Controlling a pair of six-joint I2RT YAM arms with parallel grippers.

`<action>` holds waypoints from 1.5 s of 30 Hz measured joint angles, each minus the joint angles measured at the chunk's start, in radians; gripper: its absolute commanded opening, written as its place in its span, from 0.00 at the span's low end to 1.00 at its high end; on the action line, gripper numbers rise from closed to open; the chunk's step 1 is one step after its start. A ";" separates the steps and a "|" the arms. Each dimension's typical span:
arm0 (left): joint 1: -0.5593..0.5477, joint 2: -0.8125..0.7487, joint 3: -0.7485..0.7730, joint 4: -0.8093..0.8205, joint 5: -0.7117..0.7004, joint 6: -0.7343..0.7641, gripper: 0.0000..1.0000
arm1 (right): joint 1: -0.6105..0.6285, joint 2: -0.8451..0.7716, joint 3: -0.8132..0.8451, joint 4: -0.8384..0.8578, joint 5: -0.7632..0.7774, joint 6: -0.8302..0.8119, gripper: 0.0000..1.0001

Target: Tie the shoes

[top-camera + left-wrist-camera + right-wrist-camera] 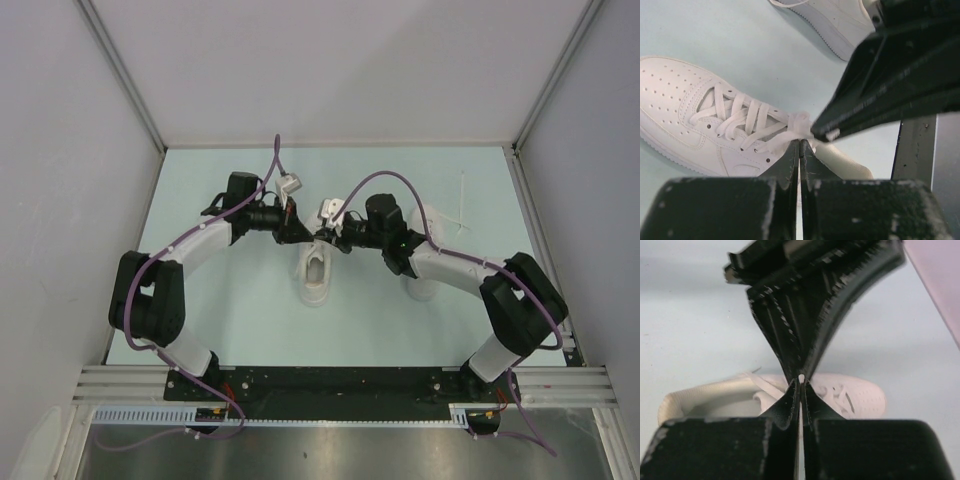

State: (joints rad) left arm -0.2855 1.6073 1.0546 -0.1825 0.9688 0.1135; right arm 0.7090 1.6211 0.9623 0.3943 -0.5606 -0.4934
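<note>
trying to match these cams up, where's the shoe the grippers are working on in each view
Top external: the shoe lies at centre, just below the meeting grippers.
Left wrist: on the left, laces up, past the closed fingers.
Right wrist: low in the picture, behind the fingers, toe to the right.
Shared landmark: the lace, where the left gripper and right gripper meet tip to tip, both pinching it.
</note>
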 measured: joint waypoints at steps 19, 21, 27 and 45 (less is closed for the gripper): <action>0.035 -0.016 0.000 -0.145 -0.021 0.163 0.00 | -0.108 -0.120 -0.052 -0.189 -0.029 0.187 0.00; 0.045 -0.021 0.000 -0.161 -0.024 0.184 0.00 | -0.111 -0.132 -0.057 -0.204 -0.032 0.187 0.00; 0.071 -0.034 0.000 -0.183 -0.048 0.213 0.00 | -0.118 -0.142 -0.067 -0.242 -0.040 0.185 0.00; 0.117 -0.052 0.000 -0.187 -0.175 0.228 0.00 | -0.199 -0.146 -0.076 -0.309 -0.068 0.175 0.00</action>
State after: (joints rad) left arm -0.1680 1.5555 1.0550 -0.3698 0.7933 0.3412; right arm 0.5098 1.4754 0.8864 0.0849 -0.6285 -0.3187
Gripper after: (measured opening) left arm 0.005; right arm 0.011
